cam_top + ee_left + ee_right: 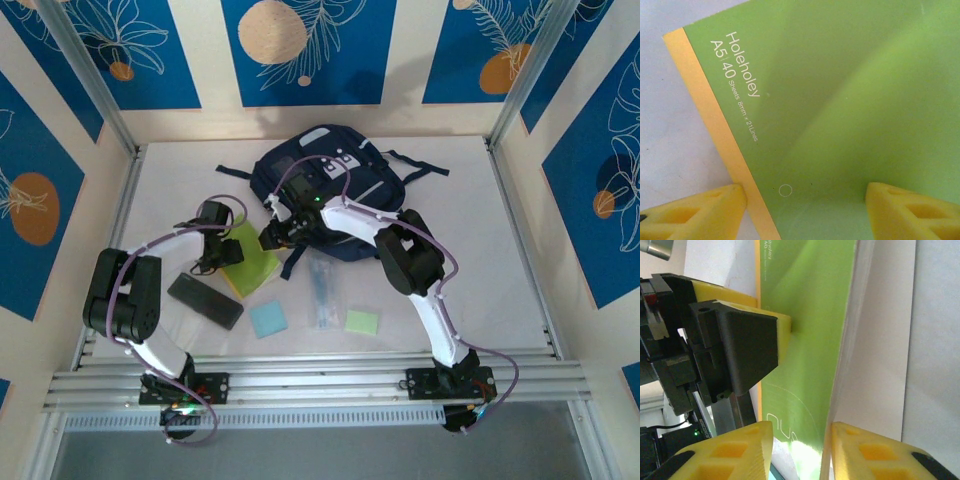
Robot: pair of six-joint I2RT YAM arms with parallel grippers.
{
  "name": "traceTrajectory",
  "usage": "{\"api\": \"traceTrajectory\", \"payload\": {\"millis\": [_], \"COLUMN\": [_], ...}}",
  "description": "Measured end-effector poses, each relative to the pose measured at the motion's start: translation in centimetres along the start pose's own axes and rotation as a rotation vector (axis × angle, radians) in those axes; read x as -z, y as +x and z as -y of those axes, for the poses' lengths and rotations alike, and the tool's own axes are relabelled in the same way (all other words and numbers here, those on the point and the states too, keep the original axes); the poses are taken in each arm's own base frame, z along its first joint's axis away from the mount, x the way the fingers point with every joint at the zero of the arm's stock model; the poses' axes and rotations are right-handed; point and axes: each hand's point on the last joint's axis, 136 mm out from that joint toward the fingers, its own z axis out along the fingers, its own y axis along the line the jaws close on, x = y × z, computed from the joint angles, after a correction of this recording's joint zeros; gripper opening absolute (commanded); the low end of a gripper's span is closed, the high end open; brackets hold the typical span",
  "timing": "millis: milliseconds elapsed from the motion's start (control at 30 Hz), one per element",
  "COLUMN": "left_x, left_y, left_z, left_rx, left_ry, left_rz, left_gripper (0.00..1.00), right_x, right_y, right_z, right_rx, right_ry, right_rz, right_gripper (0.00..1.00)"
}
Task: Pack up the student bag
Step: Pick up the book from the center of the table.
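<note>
- Near edge of the bench [470, 300]: a flat black case [205, 300], a blue pad [268, 320], a clear packet [322, 290] and a green pad [362, 321] lie apart in a loose row.
- Just beyond, the green notebook [840, 100] with its yellow spine.
- Left fingers [695, 210] spread wide just above the cover, one at the spine, holding nothing.
- Right fingers [875, 450] part open, the notebook's far edge between them; no firm pinch can be seen.
- Farthest back, mid-bench, the student bag [365, 190] lies flat, just behind the notebook, with the right arm reaching over its near side.
</note>
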Motion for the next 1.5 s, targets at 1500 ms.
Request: {"api": "traceTrajectory", "payload": {"millis": [1500], "left_x": [4.8], "left_y": [-1.9], "left_z": [7.2], "left_rx": [0.349], "left_ry": [0.491], "left_rz": [0.15], "left_gripper": [0.83], "right_x": [13.3], "right_y": [-3.1], "right_z": [3.4], "right_rx": [-0.351], "right_ry": [-0.286], "right_rz": [0.295], "right_gripper": [0.0]}}
